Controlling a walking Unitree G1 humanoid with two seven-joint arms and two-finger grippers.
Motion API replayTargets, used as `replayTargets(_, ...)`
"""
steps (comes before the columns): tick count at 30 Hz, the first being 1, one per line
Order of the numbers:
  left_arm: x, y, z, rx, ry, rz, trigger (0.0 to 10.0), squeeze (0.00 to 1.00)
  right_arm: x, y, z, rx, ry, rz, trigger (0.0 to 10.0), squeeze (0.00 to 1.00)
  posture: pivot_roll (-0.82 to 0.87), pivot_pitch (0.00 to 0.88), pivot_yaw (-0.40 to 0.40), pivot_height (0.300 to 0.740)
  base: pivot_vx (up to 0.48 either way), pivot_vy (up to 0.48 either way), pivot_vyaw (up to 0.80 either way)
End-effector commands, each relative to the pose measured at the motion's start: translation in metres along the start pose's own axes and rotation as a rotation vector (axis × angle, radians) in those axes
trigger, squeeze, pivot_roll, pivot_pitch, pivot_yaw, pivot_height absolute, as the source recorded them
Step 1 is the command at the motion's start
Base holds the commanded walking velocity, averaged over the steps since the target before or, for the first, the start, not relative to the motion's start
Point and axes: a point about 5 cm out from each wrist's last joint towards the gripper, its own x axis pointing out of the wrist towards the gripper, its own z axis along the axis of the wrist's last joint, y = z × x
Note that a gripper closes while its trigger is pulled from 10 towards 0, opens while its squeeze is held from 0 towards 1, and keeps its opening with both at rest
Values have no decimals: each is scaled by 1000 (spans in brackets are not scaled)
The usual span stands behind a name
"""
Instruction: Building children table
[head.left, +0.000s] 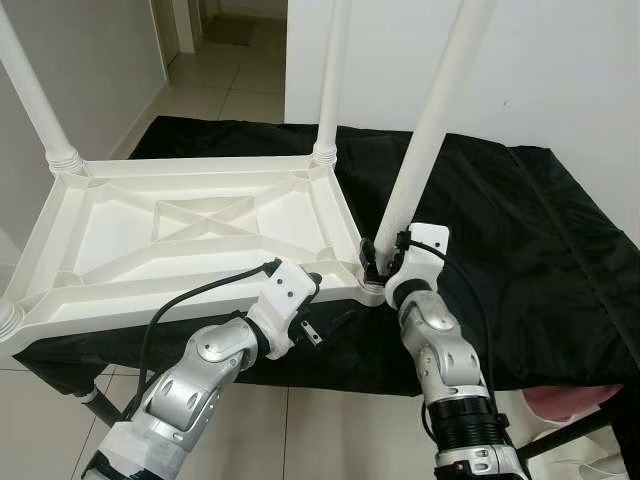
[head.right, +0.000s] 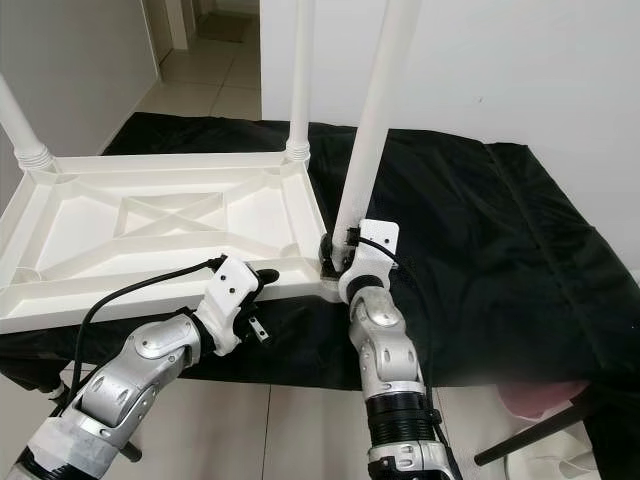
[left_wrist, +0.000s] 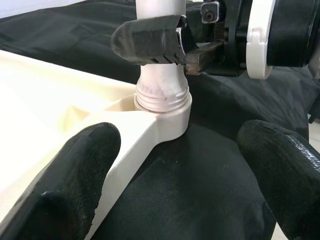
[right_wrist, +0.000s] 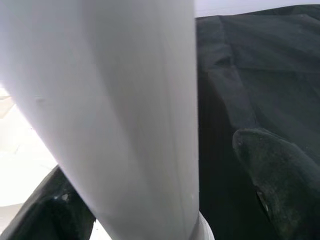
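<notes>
At lower left of the head view, the left tool (head.left: 318, 312) hovers just off the near edge of the upturned white tabletop (head.left: 190, 235), its silver arm bent up from the bottom corner, wrist angled toward the near right corner. From its wrist camera the two black fingers (left_wrist: 75, 175) stand spread and empty, released, aimed at the corner socket (left_wrist: 167, 107) with black cloth between them.

Centre frame now: the tabletop lies underside up on the black-draped surface (head.left: 540, 230), three other legs already standing at its corners. Fourth leg (head.left: 430, 130) rises from that near right socket, and it leans a touch rightward.

Lower right, the right arm comes straight up, wrist vertical, and the right tool (head.left: 377, 258) is open around the leg's base, just above the threaded collar.

Risk, as I read it: if the leg is turned while leaning, the thread may cross or bind. With the left tool not bracing the tabletop, twisting force could slide the whole piece toward the near edge of the surface.
</notes>
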Motion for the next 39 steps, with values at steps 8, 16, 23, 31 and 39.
replayTargets(8, 0, -1, 2, 8, -4, -45, 10000, 0, -2, -4, 4, -11, -29, 101, 10000, 1000, 31, 21, -62, 740, 0, 0, 0)
replayTargets(16, 3, -2, 3, 10, -7, -52, 10000, 0, 0, -17, 6, -76, -12, 253, 10000, 0, 18, 21, -53, 740, 0, 0, 0)
replayTargets(23, 3, -2, 3, 7, -8, -58, 10000, 0, 7, -33, 10, -182, -8, 366, 10000, 0, 15, 21, -48, 740, 0, 0, 0)
replayTargets(31, 3, -2, 4, 8, -8, -63, 10000, 0, 11, -28, 14, -258, -2, 565, 10000, 0, 11, 22, -43, 740, 0, 0, 0)
replayTargets(39, 3, -1, 5, 9, -10, -63, 10000, 0, 16, -29, 4, -305, 54, 643, 10000, 0, 21, 26, -42, 740, 0, 0, 0)
